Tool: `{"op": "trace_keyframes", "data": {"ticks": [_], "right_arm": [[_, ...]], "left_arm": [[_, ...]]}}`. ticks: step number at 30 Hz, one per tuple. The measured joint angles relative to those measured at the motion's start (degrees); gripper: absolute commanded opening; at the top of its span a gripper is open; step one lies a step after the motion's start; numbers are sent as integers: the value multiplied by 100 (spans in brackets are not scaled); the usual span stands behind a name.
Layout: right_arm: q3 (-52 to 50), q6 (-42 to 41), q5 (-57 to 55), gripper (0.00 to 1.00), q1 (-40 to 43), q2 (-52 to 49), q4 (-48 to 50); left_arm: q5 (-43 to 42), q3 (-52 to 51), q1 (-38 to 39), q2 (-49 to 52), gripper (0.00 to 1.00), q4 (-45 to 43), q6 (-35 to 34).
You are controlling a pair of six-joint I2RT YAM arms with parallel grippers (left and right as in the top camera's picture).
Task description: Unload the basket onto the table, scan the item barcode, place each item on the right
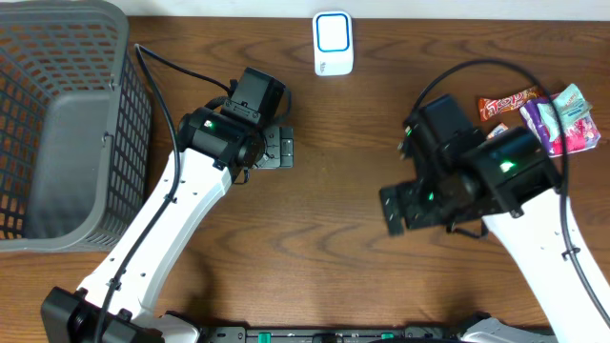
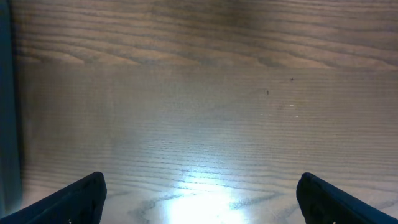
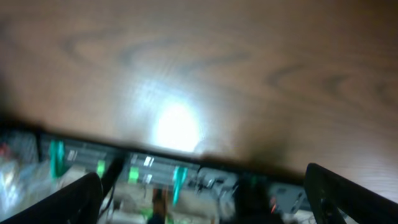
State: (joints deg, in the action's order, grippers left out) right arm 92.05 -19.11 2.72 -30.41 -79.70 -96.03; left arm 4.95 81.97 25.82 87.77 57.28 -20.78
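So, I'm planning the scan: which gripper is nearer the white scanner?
Left. In the overhead view the left gripper sits below and left of the white scanner; the right gripper is farther away, below and right of it.

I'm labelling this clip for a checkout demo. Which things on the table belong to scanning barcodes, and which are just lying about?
For the job:
- white scanner with the blue ring
- red candy bar
- purple and pink snack packet
- teal packet

Just lying about:
- grey plastic basket, perhaps meant for scanned items, though nothing is near it now
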Motion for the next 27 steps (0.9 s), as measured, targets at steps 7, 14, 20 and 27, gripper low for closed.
{"op": "trace_keyframes", "data": {"ticks": [7,14,20,27], "right_arm": [[-144,-22,369,99,-181,0,-20],[-146,-22,363,99,-181,2,42],[-149,-22,249,99,-181,2,376],[-151,-22,31,99,-181,55,509]], "left_arm": [[0,0,0,0,98,2,0],[-2,0,0,0,98,2,0],[0,0,0,0,98,0,0],[-2,0,0,0,98,2,0]]}}
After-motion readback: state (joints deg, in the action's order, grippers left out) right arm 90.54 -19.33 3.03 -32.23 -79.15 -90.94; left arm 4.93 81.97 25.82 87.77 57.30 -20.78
